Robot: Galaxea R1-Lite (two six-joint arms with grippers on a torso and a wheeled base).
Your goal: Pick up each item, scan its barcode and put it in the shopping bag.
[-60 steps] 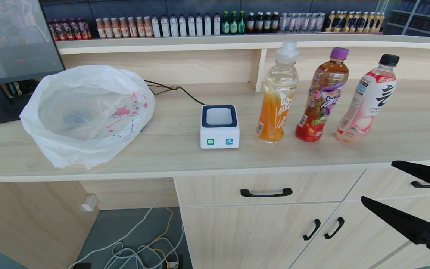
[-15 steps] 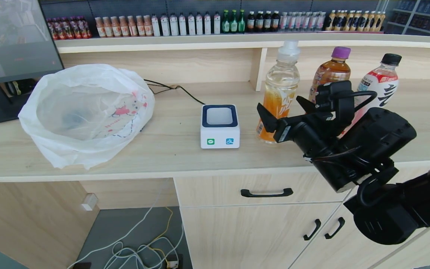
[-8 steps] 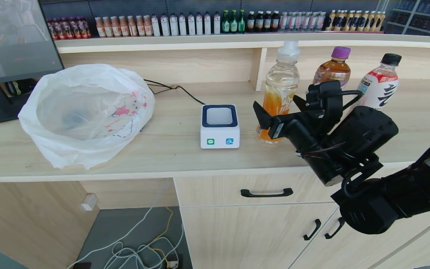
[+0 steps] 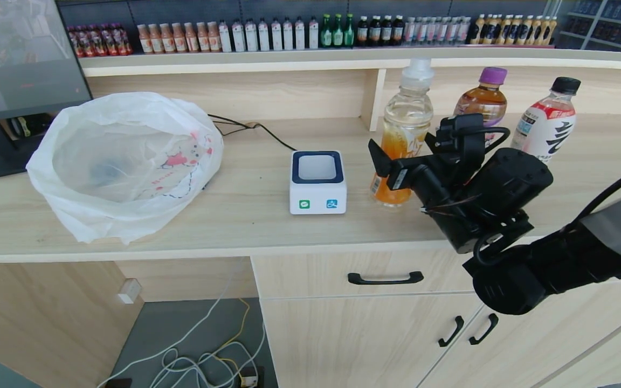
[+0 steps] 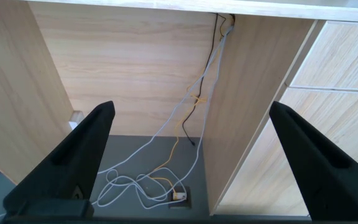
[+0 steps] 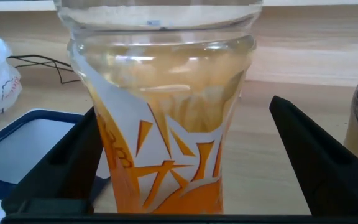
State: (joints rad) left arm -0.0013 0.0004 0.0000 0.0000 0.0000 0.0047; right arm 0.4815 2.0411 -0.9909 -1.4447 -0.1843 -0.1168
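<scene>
Now the right gripper point(image 4: 403, 153) straddles the orange bottle point(image 4: 406, 113) — wide open, empty.
Closing off-centre could topple it against the purple-capped bottle point(image 4: 484, 99).

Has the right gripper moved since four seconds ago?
Yes. The right gripper moved toward the bottle at about the same height; its open fingers now flank the orange bottle.

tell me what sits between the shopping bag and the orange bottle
The white scanner box stands between the shopping bag and the orange bottle, apart from both, in the head view.
</scene>
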